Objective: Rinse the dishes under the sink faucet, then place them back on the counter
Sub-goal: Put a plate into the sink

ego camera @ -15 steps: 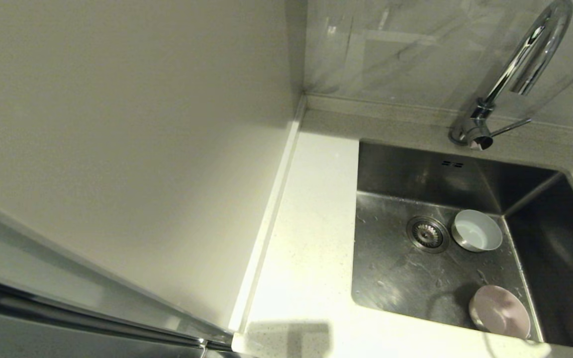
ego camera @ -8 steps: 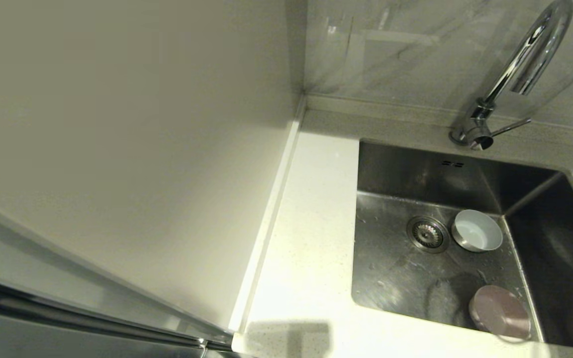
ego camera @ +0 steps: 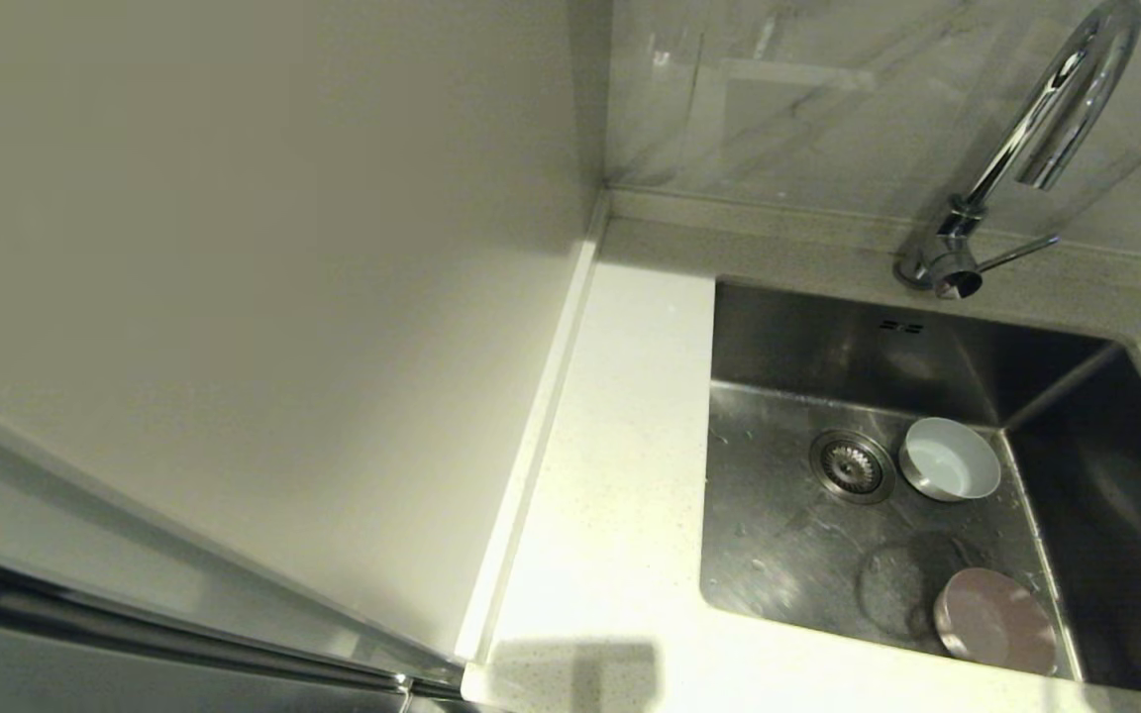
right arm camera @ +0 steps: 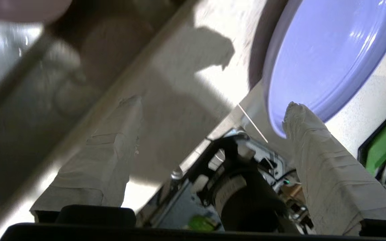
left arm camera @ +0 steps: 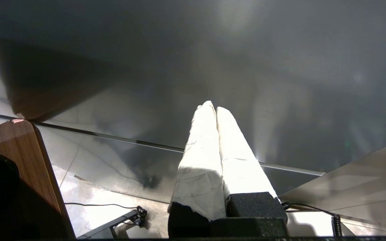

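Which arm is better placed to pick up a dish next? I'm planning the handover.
Right. Its open fingers hang beside the flat round lavender plate on the white speckled counter. The left gripper is shut, parked away from the stainless steel sink.

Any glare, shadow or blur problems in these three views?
Head view: soft round shadow on the sink floor beside the pink bowl. Left wrist view: left gripper fingers blown out by glare. Right wrist view: hard shadows on the counter, plate glints, near corner blurred.
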Controlling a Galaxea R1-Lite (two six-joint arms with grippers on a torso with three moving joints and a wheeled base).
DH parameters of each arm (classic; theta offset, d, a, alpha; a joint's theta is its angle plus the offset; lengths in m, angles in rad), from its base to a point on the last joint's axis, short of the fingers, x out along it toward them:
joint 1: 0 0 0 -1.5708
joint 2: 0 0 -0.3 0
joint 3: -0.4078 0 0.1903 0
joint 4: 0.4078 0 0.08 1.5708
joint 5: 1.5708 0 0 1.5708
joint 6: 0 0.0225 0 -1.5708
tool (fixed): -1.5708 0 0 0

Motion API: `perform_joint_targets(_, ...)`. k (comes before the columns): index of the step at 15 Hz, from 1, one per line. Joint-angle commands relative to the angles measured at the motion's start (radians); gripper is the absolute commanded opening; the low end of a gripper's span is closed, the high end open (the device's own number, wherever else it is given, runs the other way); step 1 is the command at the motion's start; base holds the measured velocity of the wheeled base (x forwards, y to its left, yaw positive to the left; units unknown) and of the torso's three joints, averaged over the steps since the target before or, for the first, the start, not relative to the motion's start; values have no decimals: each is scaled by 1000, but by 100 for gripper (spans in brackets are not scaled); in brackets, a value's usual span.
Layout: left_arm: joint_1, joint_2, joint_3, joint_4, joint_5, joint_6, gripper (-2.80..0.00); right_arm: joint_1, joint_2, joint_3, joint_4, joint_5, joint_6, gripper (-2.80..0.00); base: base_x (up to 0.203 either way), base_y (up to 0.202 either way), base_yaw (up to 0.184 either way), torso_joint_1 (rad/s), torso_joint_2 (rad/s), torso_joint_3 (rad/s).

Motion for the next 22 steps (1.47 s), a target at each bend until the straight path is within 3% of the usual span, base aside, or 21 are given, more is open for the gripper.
perform_joint_targets(1,0,0,3,-2,0,0,-280,-67,2,-13,2,-12,-54,0,0,0,0,0,0,0)
perform_joint_targets(3,0,0,3,-1,0,0,-280,-171,-1,-25,2,-5,-202,0,0,0,0,0,0,0)
perform_joint_targets(5,0,0,3,0,0,0,-280,-274,1,-33,0,25,-298,0,0,0,0,0,0,0)
perform_joint_targets(10,0,0,3,-1,0,0,-280,-362,60,13,-129,52,-320,0,0,0,0,0,0,0)
perform_joint_targets(16,0,0,3,-2,0,0,-280,-415,126,17,-242,207,-319,0,0,0,0,0,0,0)
perform_joint_targets(19,-1,0,3,-1,0,0,-280,-467,126,16,-253,213,-325,0,0,0,0,0,0,0)
perform_joint_targets(22,-1,0,3,-1,0,0,-280,-561,119,10,-255,212,-429,0,0,0,0,0,0,0)
